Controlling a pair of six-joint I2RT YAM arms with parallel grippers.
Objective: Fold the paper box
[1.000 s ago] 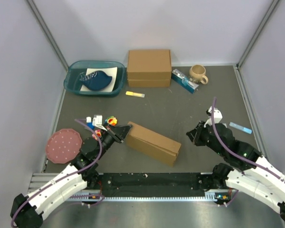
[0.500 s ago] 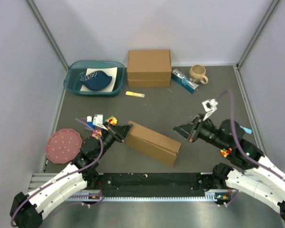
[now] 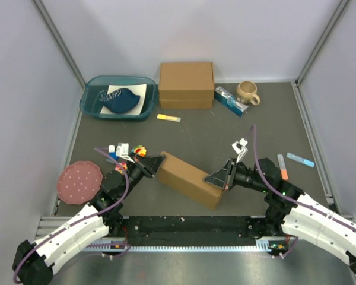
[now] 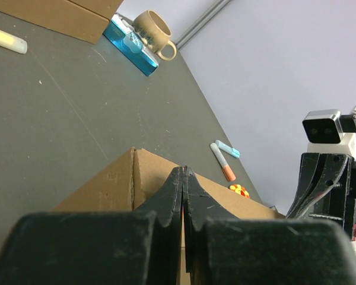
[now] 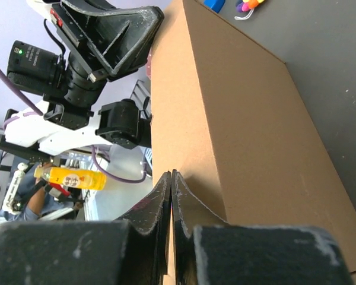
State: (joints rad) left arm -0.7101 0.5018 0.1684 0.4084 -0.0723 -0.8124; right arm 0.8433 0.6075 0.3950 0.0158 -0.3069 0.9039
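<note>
Left gripper (image 3: 161, 159): shut, black fingers pressed flat together, nothing between them, tip at the far-left corner of the plain brown corrugated cardboard paper box (image 3: 187, 176), touching it or just short of it. Right gripper (image 3: 209, 178): closed likewise on nothing, tip laid against the right end of the same box. Paper box folded up into a shallow block, lying slantwise on the dark grey table mat (image 3: 225, 139), near the middle, between the two arms.

No brand or writing legible anywhere. Print on the flat blue packet (image 3: 230, 100) too small to read. Plain faces on the paper box and on the thicker brown cardboard carton (image 3: 186, 83) at the far edge.

Seen from above:
- teal plastic tray (image 3: 90, 102) at the far left, with a dark blue item on a white sheet inside
- pink round dotted disc (image 3: 79, 181) at the near left
- small colourful toys (image 3: 129, 152) just beside the left arm

From the left wrist: beige ceramic mug (image 4: 154, 27) beside the packet, yellow marker (image 4: 6, 39), an orange-tipped marker (image 4: 223, 162) and a light blue marker (image 4: 228, 149) side by side, and the right arm's grey wrist camera (image 4: 326, 126).

From the right wrist alone: broad top face of the paper box close up, and beyond the near table edge a bottle of orange drink (image 5: 71, 176), label unreadable.
</note>
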